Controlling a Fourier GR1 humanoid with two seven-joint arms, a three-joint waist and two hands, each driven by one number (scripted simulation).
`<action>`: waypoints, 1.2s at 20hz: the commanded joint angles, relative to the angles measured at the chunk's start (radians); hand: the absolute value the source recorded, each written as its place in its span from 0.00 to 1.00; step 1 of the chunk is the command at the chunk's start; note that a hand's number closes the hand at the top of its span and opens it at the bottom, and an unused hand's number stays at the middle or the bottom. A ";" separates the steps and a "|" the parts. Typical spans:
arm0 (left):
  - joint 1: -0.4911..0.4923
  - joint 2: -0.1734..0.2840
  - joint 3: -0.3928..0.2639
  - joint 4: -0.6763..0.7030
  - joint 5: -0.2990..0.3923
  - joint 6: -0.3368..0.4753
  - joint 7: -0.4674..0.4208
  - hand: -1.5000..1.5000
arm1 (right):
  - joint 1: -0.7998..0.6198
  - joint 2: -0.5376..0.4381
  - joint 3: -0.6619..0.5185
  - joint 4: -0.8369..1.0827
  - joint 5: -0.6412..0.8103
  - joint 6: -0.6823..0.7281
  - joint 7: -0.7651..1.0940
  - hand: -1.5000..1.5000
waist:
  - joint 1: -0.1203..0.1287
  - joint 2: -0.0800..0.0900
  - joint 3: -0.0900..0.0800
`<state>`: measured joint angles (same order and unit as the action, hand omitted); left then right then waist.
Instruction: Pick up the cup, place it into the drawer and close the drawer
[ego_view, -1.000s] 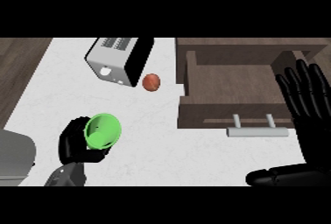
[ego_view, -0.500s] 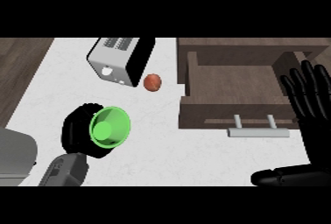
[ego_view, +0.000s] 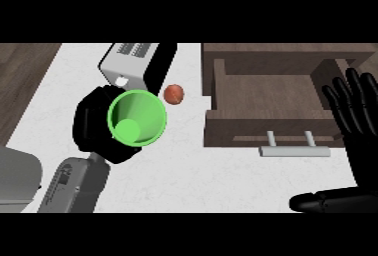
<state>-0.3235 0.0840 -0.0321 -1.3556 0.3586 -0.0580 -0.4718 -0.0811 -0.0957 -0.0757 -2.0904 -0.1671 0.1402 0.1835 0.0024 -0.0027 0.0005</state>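
Observation:
A green cup (ego_view: 136, 118) is held up over the white counter, its mouth facing me. My left hand (ego_view: 96, 125) is curled round it from behind and below, partly hidden by the cup. To the right stands the open brown drawer (ego_view: 221, 127), its inside bare, with a grey handle (ego_view: 294, 149) on its front. My right hand (ego_view: 358, 112) stays open at the right edge, fingers up, beside the drawer's right side.
A silver toaster (ego_view: 131, 62) stands at the back, just behind the cup. A small reddish-brown object (ego_view: 174, 93) lies between the toaster and the drawer. A grey appliance (ego_view: 15, 177) sits at the lower left. Dark wooden floor shows along the left.
My left hand has carried the cup up and to the right, closer to the drawer and nearer my view. The right hand has hardly moved.

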 joint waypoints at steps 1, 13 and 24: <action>-0.131 -0.029 -0.005 -0.017 -0.019 0.076 0.101 1.00 | -0.018 -0.008 -0.001 -0.041 -0.025 -0.006 0.058 0.00 | -0.008 0.002 0.000; -0.432 -0.079 -0.019 0.049 -0.155 0.263 0.280 1.00 | 0.053 -0.021 -0.042 0.008 -0.016 0.042 -0.056 0.00 | -0.013 0.003 0.000; -0.666 -0.084 -0.043 0.288 -0.140 0.321 0.329 1.00 | 0.028 0.000 0.000 0.022 0.023 0.022 -0.046 0.00 | -0.018 0.005 0.000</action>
<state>-0.9035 0.0036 -0.0698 -1.1690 0.2130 0.2354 -0.1443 -0.0837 -0.0962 -0.0852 -2.0590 -0.1531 0.1491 0.1532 -0.0108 0.0010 0.0002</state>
